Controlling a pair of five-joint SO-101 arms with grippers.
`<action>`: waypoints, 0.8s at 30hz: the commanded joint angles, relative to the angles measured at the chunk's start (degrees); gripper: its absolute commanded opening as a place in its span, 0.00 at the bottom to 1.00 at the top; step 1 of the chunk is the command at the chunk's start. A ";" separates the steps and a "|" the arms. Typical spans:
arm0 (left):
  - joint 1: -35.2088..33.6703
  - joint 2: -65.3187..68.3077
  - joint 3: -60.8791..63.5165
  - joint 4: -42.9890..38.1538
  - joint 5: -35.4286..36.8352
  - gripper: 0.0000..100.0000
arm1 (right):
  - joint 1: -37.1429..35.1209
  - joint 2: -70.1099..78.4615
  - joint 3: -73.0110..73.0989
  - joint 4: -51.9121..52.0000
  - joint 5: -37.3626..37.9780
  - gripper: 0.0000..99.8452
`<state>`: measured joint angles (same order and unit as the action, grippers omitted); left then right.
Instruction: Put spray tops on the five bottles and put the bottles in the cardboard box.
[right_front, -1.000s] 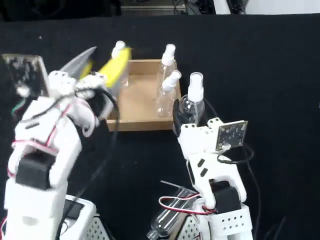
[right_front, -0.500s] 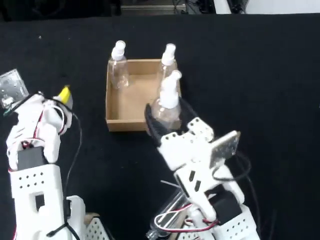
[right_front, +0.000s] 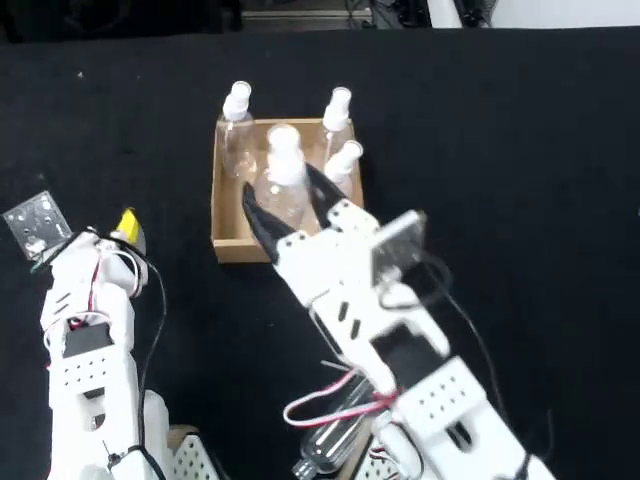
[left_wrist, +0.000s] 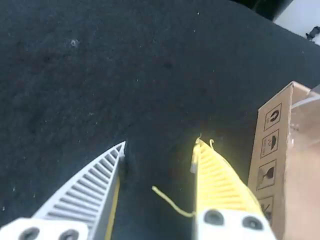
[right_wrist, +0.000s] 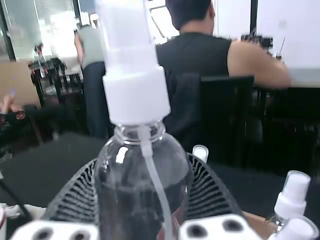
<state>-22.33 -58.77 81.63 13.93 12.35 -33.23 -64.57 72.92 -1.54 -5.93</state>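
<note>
My right pincer (right_front: 285, 212) has swung the capped spray bottle (right_front: 283, 180) it grips from beside the cardboard box (right_front: 228, 248) to above its middle, ready for lowering beside three bottles (right_front: 237, 125) standing inside. Left pincer (left_wrist: 160, 145) has drawn back, partly open and empty.

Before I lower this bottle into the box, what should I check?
1. Right pincer shut on the bottle: ok.
2. Spray top on it: ok.
3. Bottle above the box, inside its rim: ok in the high view; it is still well above the floor.
4. Bare floor beneath it: ok; the three bottles stand in the far corners and at one side wall.
5. Left pincer open, off to the box's side: ok.
6. Fifth bottle, lying outside the box, has its top: cannot tell.
</note>
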 joint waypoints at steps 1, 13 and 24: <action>-0.48 -1.14 0.22 -1.58 -0.18 0.19 | -1.05 10.86 -8.48 -2.02 0.18 0.01; -0.22 -1.14 1.27 -1.58 -0.26 0.19 | -0.70 38.02 -15.08 -18.55 0.53 0.01; -0.22 -1.14 1.27 -1.58 -0.35 0.19 | 3.08 59.74 -13.49 -46.24 0.44 0.01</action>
<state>-22.33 -58.77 83.56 13.67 12.35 -31.91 -6.73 60.44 -41.80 -5.93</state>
